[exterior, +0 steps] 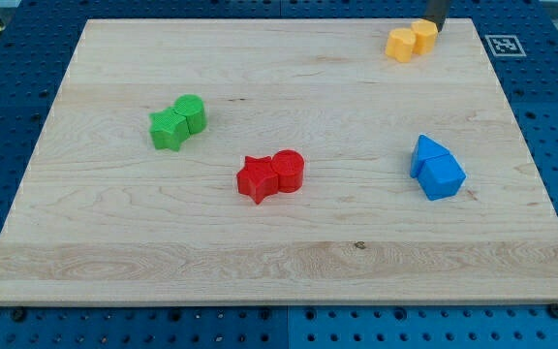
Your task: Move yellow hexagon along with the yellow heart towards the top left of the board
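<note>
Two yellow blocks touch each other near the board's top right corner. The left one (400,45) looks like the heart and the right one (424,35) like the hexagon, though the shapes are hard to make out. My dark rod comes down from the view's top edge. My tip (435,26) is right behind the right yellow block, at its upper right side, touching or almost touching it.
On the wooden board (114,242) a green star (169,129) touches a green cylinder (192,112) at the left. A red star (256,179) touches a red cylinder (288,171) in the middle. Two blue blocks (437,167) sit together at the right. A black-and-white marker (504,45) lies off the board's top right.
</note>
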`<control>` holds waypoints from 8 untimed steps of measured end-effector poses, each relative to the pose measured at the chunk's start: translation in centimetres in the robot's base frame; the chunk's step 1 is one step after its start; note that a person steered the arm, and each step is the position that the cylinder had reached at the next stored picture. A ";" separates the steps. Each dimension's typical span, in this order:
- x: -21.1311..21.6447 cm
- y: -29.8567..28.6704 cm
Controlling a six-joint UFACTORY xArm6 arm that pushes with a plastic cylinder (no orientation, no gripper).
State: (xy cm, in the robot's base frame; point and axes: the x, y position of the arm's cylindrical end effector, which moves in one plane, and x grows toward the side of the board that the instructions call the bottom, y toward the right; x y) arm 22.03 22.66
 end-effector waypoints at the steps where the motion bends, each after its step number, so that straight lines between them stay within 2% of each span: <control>1: 1.6 0.0; 2: 2.2 -0.1; 4: 1.0 0.0; 5: 3.5 0.3; 8: 7.0 3.1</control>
State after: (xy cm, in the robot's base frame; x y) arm 29.00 25.81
